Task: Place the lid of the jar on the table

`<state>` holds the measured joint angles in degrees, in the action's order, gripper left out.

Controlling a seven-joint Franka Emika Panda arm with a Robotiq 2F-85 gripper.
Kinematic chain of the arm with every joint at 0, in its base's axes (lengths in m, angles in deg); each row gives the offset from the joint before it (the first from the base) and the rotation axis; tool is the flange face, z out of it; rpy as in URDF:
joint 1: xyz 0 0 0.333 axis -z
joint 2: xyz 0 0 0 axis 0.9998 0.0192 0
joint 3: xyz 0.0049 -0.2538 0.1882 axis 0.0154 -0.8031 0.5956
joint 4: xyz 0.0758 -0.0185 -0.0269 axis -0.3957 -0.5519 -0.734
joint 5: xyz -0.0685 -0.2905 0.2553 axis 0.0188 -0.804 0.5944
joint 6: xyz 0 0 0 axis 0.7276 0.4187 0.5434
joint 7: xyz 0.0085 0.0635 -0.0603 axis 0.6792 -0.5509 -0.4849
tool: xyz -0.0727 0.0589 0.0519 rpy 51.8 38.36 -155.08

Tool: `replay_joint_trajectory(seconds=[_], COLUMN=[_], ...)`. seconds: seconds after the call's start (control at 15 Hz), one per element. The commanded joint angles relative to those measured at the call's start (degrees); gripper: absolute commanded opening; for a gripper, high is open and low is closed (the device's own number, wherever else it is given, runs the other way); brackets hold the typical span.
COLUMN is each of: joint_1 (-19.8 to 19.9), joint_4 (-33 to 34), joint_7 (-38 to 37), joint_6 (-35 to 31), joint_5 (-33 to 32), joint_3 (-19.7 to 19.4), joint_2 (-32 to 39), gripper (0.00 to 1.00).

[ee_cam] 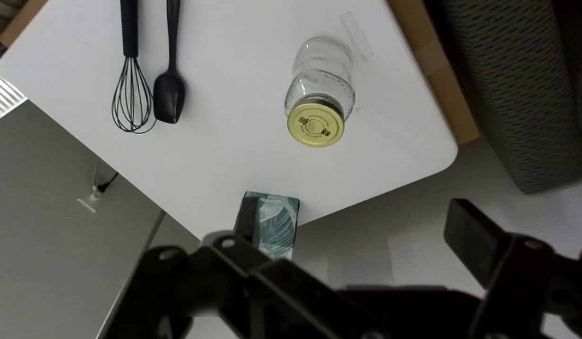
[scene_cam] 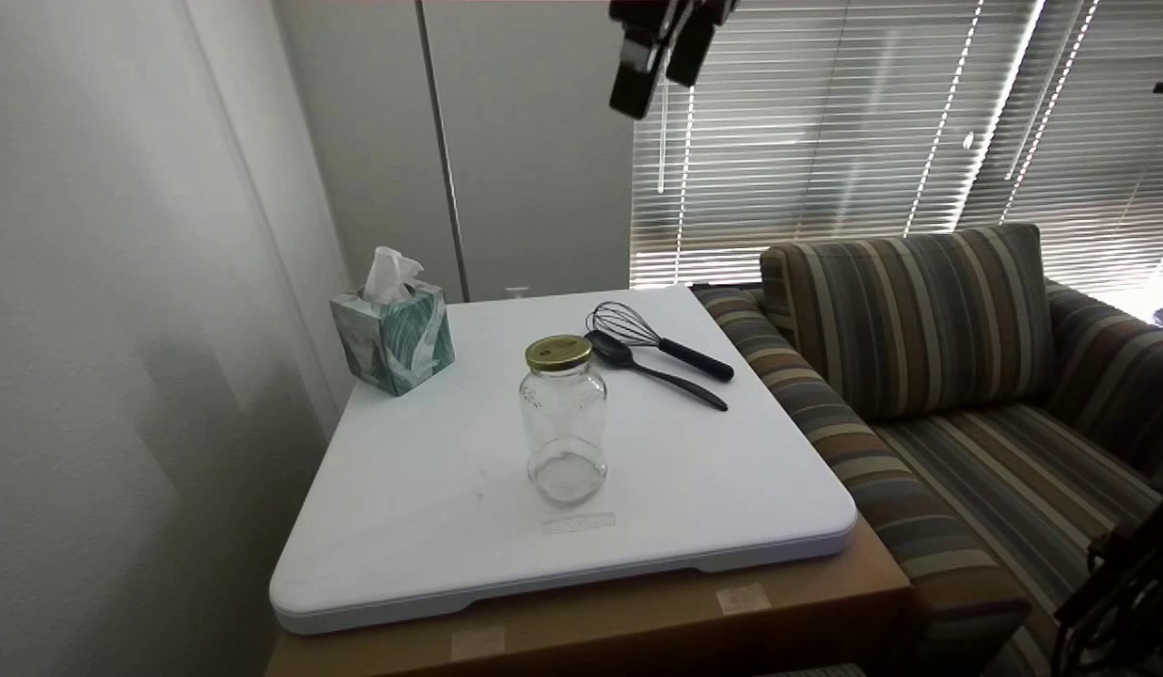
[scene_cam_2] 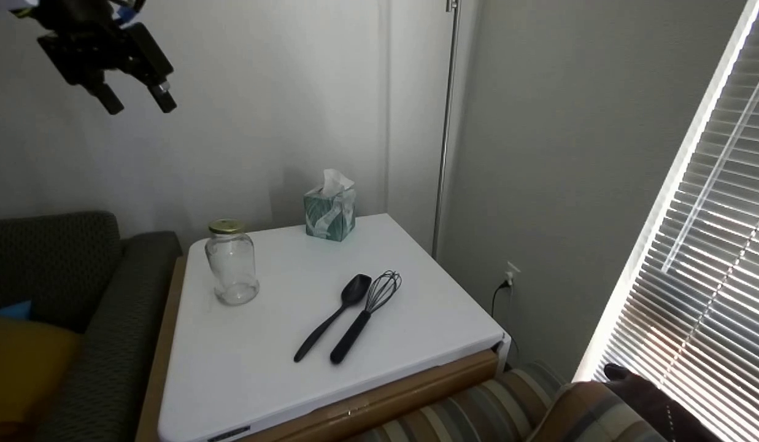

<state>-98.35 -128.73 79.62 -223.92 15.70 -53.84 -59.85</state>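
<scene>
The gold lid [scene_cam: 558, 352] sits on the mouth of the clear glass jar [scene_cam: 564, 423], which stands upright on the white table [scene_cam: 412, 536]. The lid also shows in an exterior view [scene_cam_2: 226, 226] and, from above, in the wrist view [ee_cam: 315, 125]. The jar [ee_cam: 321, 84] there is tilted only by the camera angle. My gripper [scene_cam: 658, 86] is high above the table, apart from the jar. It also shows in an exterior view [scene_cam_2: 140, 107], up and to the left of the jar. In the wrist view its fingers [ee_cam: 356, 212] are wide apart with nothing between them.
A teal tissue box [scene_cam_2: 330, 215] stands at a table corner by the wall. A black spoon [scene_cam_2: 354, 290] and a black whisk [scene_cam_2: 350, 336] lie side by side on the table. A striped sofa [scene_cam: 919, 320] adjoins one table side; a dark sofa [scene_cam_2: 140, 276] adjoins another.
</scene>
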Motion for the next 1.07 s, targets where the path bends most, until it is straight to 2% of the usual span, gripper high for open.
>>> replay_joint_trajectory(seconds=[0.0, 0.27, 0.33, 0.4, 0.67, 0.8, 1.0], joint_1=[-0.2, -0.4, -0.7, -0.7, -0.7, -0.8, 0.1], joint_4=[5.4, 10.2, 11.6, 8.3, 10.6, 7.8, 5.5], joint_7=[6.3, 7.8, 4.1, 5.5, 4.7, 2.4, 3.1], joint_6=[-2.7, -2.4, -0.7, -1.8, -1.7, -3.9, -5.8], joint_5=[1.2, 0.9, -3.5, -0.7, -2.0, -2.2, 2.4], joint_3=[-1.2, -1.2, -1.9, -1.4, -1.8, -2.1, -1.8], joint_2=[8.4, 14.7, 15.3, 12.6, 14.8, 13.8, 15.5], gripper=[1.00, 1.00, 1.00, 1.00, 1.00, 1.00, 1.00])
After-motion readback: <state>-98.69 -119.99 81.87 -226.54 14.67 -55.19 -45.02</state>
